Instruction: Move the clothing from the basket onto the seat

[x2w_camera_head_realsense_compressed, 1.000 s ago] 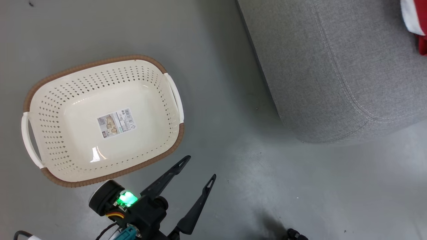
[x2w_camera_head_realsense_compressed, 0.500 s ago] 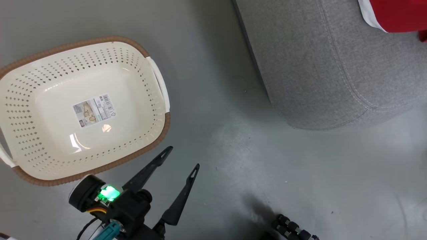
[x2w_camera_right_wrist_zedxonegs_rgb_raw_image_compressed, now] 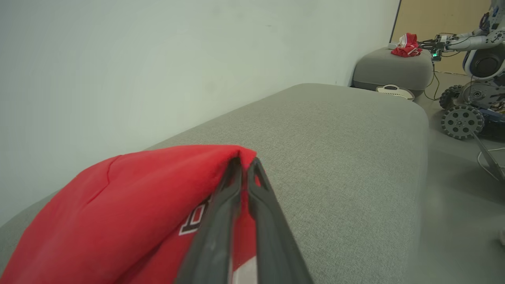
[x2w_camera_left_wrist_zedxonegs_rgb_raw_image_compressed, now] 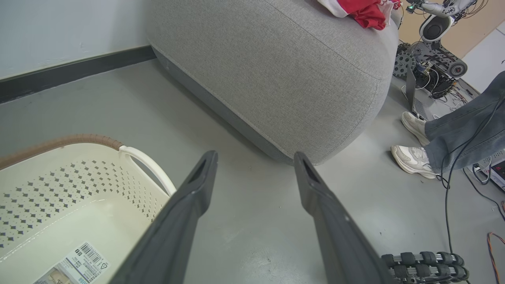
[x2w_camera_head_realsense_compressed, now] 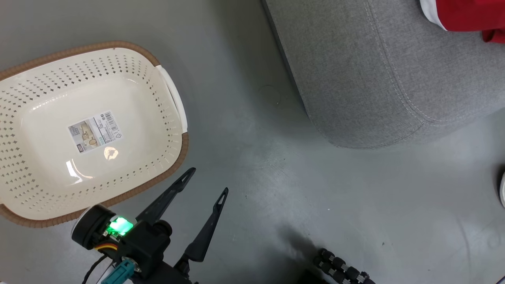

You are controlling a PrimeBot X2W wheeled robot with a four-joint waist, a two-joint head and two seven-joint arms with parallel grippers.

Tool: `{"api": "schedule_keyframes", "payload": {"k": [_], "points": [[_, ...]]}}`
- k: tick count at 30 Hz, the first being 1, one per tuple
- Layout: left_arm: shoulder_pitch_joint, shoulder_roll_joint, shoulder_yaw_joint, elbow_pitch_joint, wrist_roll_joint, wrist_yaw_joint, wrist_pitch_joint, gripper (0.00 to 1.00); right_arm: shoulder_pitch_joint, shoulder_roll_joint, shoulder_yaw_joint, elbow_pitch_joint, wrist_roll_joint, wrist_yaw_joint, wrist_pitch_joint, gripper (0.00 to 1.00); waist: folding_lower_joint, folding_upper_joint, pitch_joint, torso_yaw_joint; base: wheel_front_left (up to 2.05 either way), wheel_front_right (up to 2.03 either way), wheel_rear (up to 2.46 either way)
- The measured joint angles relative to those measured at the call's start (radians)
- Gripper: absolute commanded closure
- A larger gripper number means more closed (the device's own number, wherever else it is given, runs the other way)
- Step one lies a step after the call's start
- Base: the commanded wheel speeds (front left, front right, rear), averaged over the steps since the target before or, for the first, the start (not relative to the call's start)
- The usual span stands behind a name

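One red fabric garment [x2w_camera_right_wrist_zedxonegs_rgb_raw_image_compressed: 118, 205] is being let go by my right gripper [x2w_camera_right_wrist_zedxonegs_rgb_raw_image_compressed: 244, 161] on the grey woven seat [x2w_camera_right_wrist_zedxonegs_rgb_raw_image_compressed: 335, 138]. Snagging could drag it off.

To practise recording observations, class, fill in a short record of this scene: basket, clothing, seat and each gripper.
basket: cream tub on the floor; the part in view holds just a paper label
clothing: red, on the seat
seat: grey cushion, right of the basket, apart from it
left gripper: open, holding nothing, beside the basket
right gripper: fingers almost together, opening to let go of the clothing on the seat
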Motion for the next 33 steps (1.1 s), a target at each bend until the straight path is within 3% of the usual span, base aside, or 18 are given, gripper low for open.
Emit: {"api": "schedule_keyframes", "payload": {"k": [18,33], "points": [[-0.006,-0.065,0.008,0.044,-0.011,0.030,-0.055,0.00,0.148,0.021,0.034,-0.126,-0.108,0.034,0.000,0.00,0.0000,-0.0001,-0.070,-0.004,0.00,0.00,0.00],[-0.031,-0.189,0.092,0.214,-0.091,0.085,-0.199,0.00,0.509,0.201,0.072,-0.357,-0.172,0.047,0.000,0.00,-0.0001,-0.0003,-0.220,0.020,0.00,0.00,0.00]]}}
